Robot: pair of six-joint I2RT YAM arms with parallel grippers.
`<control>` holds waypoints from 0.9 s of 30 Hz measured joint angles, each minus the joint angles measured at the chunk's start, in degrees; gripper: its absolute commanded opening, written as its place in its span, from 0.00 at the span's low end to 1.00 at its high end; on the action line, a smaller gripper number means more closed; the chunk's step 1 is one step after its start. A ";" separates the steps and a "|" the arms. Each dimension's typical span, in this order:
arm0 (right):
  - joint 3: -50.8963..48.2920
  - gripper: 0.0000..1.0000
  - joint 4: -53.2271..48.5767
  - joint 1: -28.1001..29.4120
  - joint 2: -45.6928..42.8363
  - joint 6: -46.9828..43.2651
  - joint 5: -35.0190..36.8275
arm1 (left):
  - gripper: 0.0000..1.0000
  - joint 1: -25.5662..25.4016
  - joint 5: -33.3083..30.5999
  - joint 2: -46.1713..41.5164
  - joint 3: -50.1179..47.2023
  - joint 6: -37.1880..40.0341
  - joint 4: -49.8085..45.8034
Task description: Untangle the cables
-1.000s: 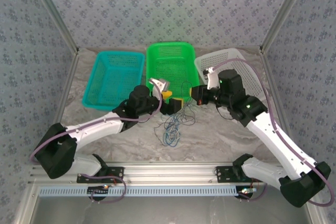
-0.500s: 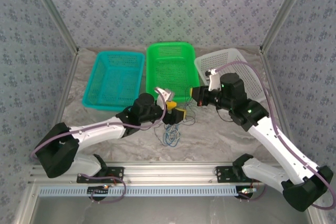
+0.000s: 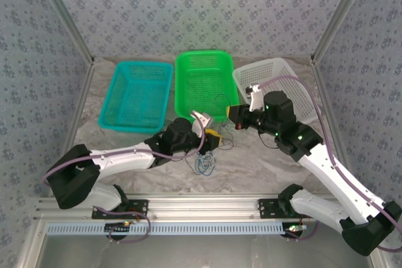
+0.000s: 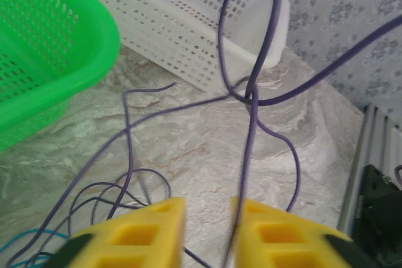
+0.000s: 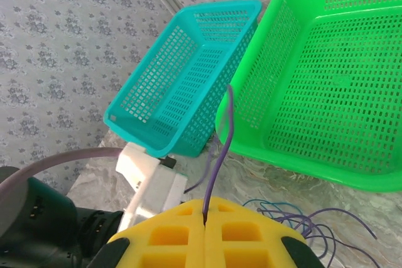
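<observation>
Cables (image 3: 204, 162) are lying tangled on the table (image 3: 264, 164); right gripper (image 5: 206, 210) is clamping one purple strand (image 5: 221, 149) aloft while left gripper's (image 4: 208, 214) jaws, slightly apart, are straddling another, likely to separate them.

My gripper (image 4: 207, 208) has its yellow fingers (image 4: 144, 230) slightly apart. A purple cable (image 4: 251, 123) drops between them, close to the right one. Ahead-left is a green basket (image 4: 75, 48), ahead a white basket (image 4: 188, 36).

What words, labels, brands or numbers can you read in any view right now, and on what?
None readable.
The teal basket, green basket and white basket are plain.
The left gripper and right gripper are blank yellow.
The purple cable carries no tag.
Wallpaper: flower pattern only.
</observation>
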 measured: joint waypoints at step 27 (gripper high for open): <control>0.68 0.00 -13.90 0.66 -9.40 -0.02 8.66 | 0.00 0.00 -15.98 -6.69 -6.78 0.11 -8.37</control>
